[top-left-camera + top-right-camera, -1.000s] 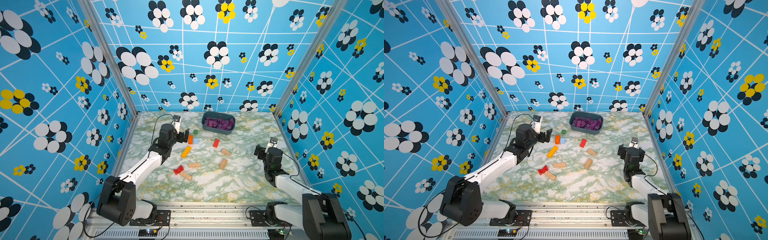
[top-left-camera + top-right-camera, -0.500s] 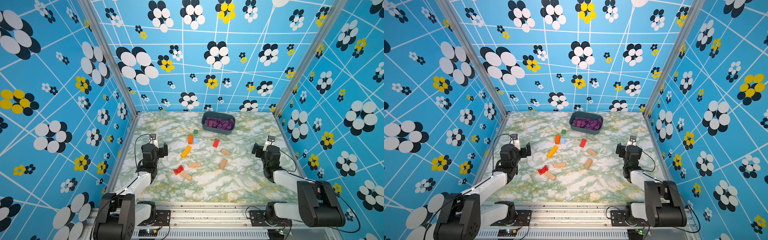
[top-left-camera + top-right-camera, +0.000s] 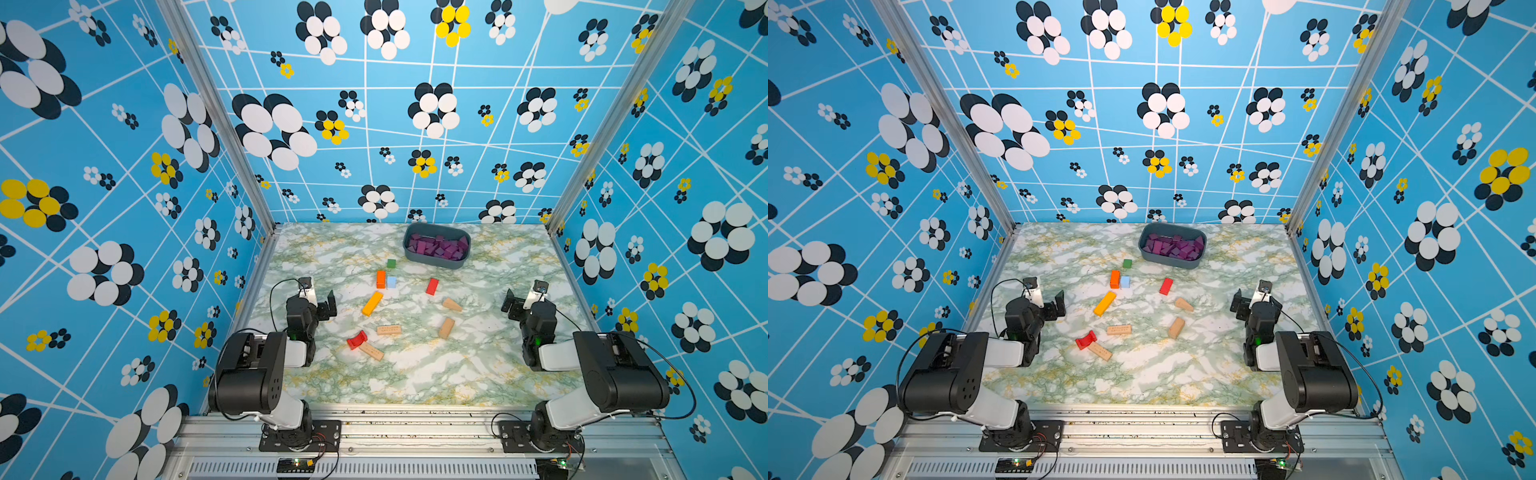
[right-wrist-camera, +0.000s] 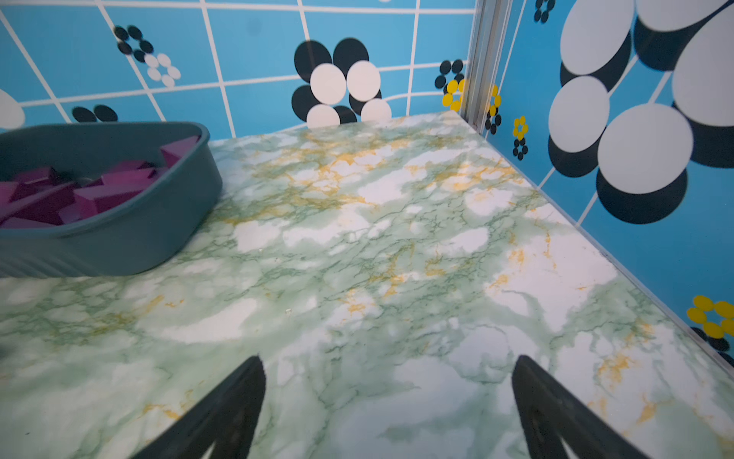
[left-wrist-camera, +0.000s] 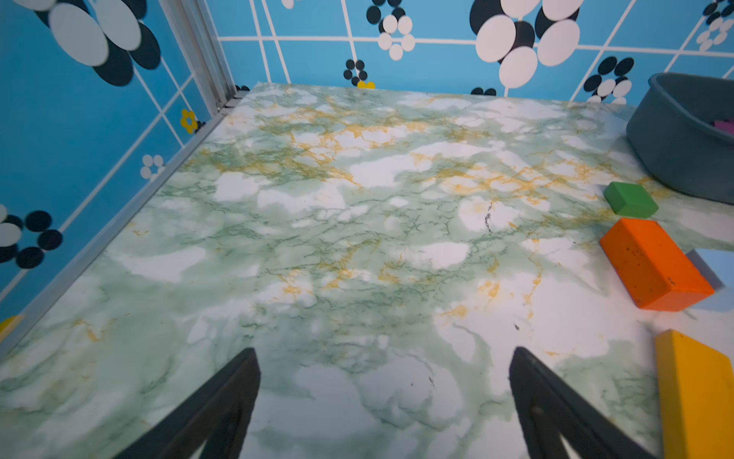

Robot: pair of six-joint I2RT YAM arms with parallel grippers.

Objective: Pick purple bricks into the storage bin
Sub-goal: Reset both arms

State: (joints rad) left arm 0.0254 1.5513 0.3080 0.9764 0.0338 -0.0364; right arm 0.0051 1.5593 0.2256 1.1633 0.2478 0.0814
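In both top views, the left gripper [image 3: 320,297] and right gripper [image 3: 521,299] sit at opposite sides of the marble table [image 3: 415,374], jaws apart, holding nothing. The storage bin [image 3: 432,262], filled with the purple bricks [image 3: 436,247], stands well ahead of both, nearer the right gripper.

Left wrist view: spread fingers [image 5: 222,397] over bare marble; the bin [image 5: 675,139] lies ahead, beyond a green block [image 5: 629,198] and an orange block [image 5: 651,262].

Right wrist view: spread fingers [image 4: 556,409]; the bin [image 4: 119,238] of purple bricks [image 4: 59,194] lies ahead, apart.
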